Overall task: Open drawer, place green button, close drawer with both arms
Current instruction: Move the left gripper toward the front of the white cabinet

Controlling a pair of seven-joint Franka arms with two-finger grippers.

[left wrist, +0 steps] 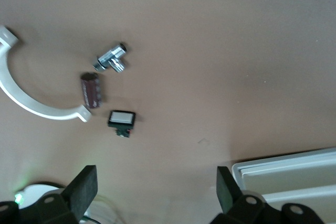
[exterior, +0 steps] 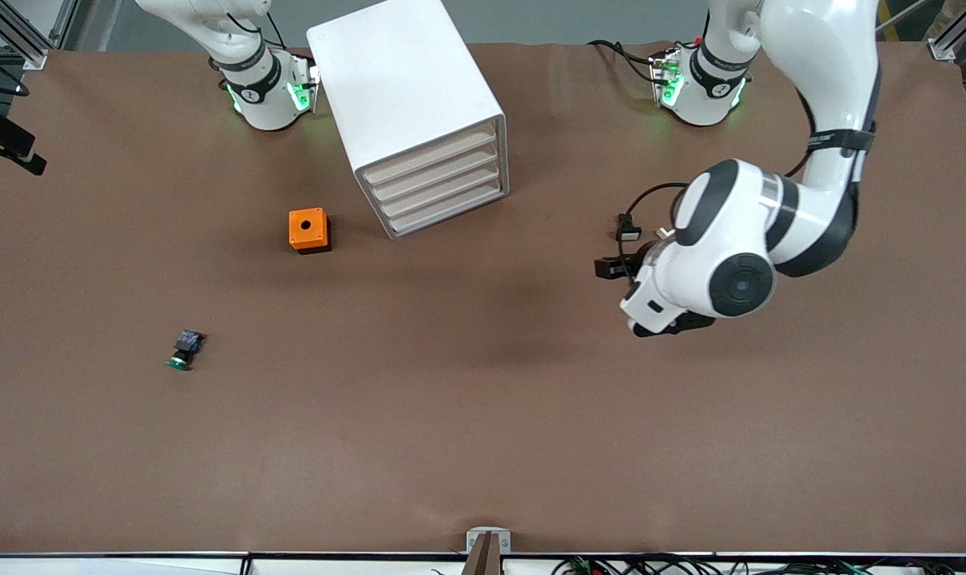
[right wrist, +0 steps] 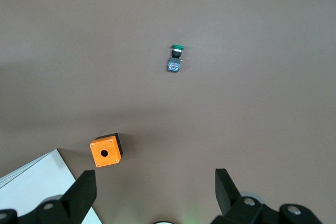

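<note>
Progress: nothing done yet, by the look of it. All four drawers of cabinet (exterior: 415,112) were shut.
Drawer (exterior: 444,192): third from top, cream front, flush w/ the others. Needed pulling out first.
Button (exterior: 184,350): lay on bare table (exterior: 483,447), nearer the front camera than cabinet, toward right arm's end. Not touched, not held.
Button look: very small. Round green cap at one end, black-and-blue body at the other. Lay on its side. Much smaller than orange box (exterior: 308,230).
Orange box: sat near cabinet, btw. cabinet and button, well apart from button. Round hole in top face.
Left gripper (left wrist: 155,187): hung over table toward left arm's end, beside cabinet front. Claw wide, nothing in it.
Left wrist view also showed: white curved clip (left wrist: 31,95), small metal fitting (left wrist: 111,59), dark red cylinder (left wrist: 91,90), small black-and-white switch part (left wrist: 122,120). Not the task's things.
Right gripper (right wrist: 153,190): partly seen at left edge of front view, high up. Looked down on orange box and button. Claw wide, nothing in it.
Left to do: open drawer, pick up button, put it in, push drawer shut. So all steps, prob.
Guess on button: tiny and likely to roll on its side, so needed a careful pinch.
</note>
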